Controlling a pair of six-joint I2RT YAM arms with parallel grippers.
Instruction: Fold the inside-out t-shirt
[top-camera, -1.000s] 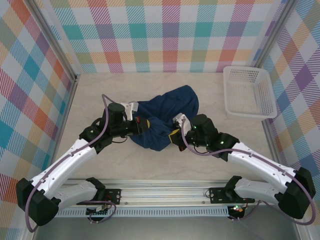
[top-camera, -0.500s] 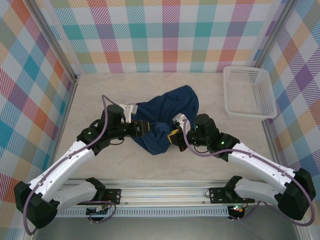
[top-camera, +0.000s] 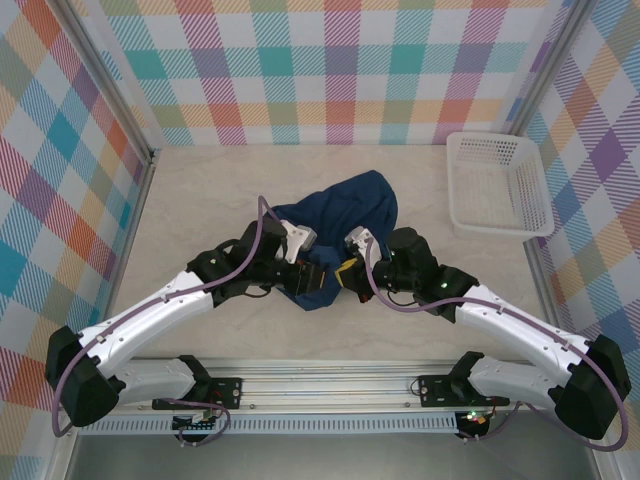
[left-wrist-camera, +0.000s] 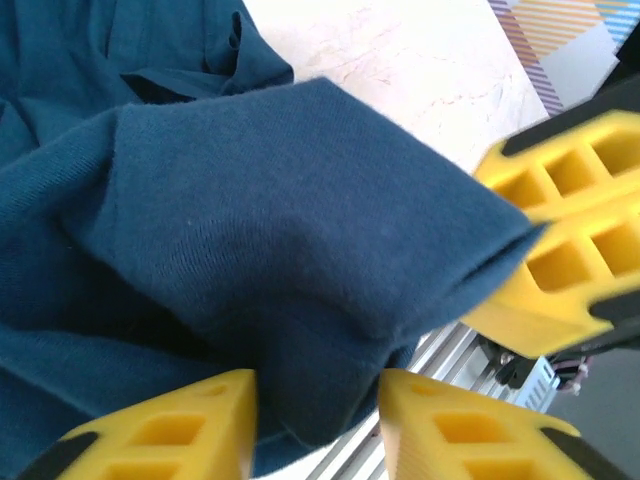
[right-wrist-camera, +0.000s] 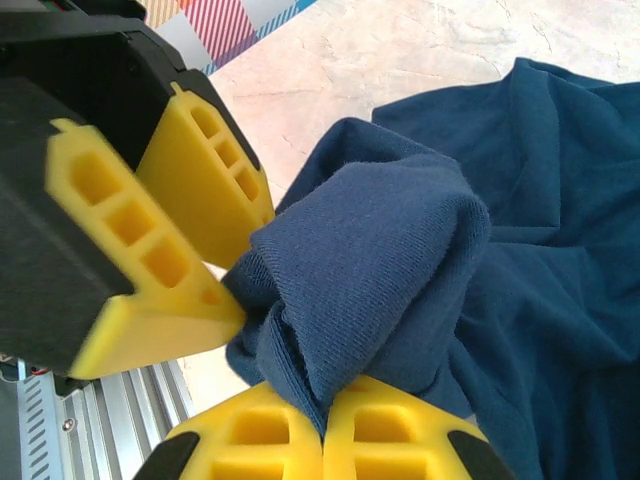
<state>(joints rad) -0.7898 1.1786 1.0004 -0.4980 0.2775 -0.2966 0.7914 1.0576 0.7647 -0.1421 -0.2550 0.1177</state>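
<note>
The inside-out t-shirt (top-camera: 345, 210) is a crumpled dark navy heap in the middle of the table. My right gripper (top-camera: 345, 272) is at its near edge and shut on a thick fold of the t-shirt (right-wrist-camera: 380, 260); the cloth rises out of the closed right gripper (right-wrist-camera: 322, 400). My left gripper (top-camera: 322, 277) has come in from the left, right beside it. In the left wrist view the left gripper (left-wrist-camera: 318, 390) stands open, its yellow jaws apart with a hanging fold of the t-shirt (left-wrist-camera: 280, 230) in the gap. No label or print shows.
A white plastic basket (top-camera: 498, 183) stands at the back right of the beige table (top-camera: 200, 190). The arms' metal rail (top-camera: 330, 385) runs along the near edge. Checked walls close off the left, back and right.
My left gripper let go at the shirt's left edge, opened, and swung right to the fold that the right gripper holds. The right arm has not moved.
</note>
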